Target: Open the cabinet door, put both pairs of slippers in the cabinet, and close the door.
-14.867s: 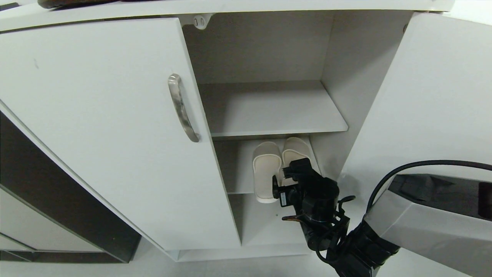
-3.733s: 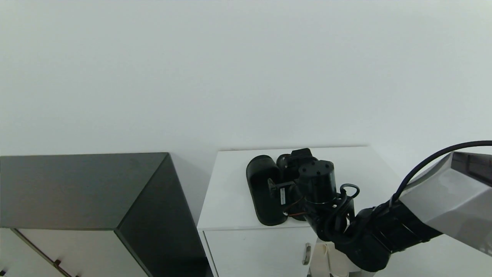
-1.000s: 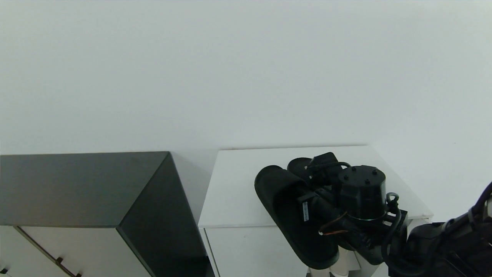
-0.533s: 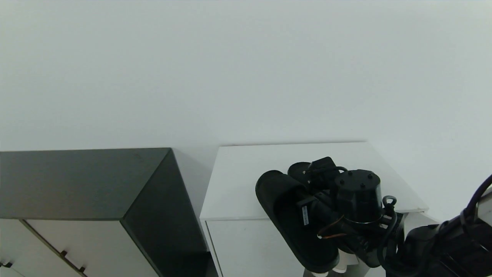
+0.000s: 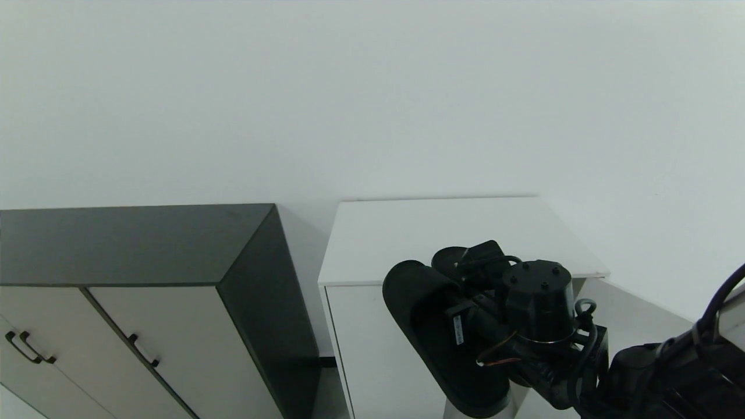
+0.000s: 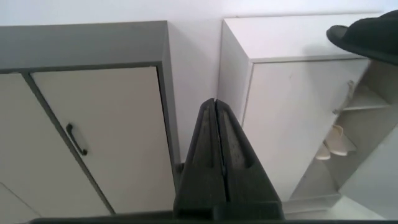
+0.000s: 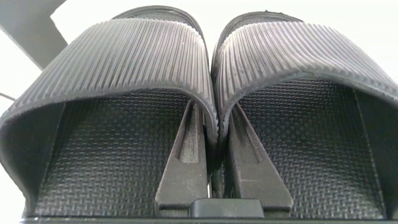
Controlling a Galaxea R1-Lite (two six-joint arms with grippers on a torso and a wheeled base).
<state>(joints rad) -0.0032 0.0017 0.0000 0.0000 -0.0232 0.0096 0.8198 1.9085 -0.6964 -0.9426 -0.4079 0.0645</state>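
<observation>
Bright even light; soft shadow beside cabinet (image 5: 442, 233)

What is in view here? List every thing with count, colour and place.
White cabinet: one, white, against the wall, shelves exposed.
Dark-topped cabinet with beige doors: one, left of the white cabinet.
Black ribbed rubber slippers: one pair, black, held before the white cabinet.
Cream slippers: one pair, cream, on a shelf inside the white cabinet.
Left gripper: one, black, shut, empty.
Right gripper: one, black, shut on the black pair.
</observation>
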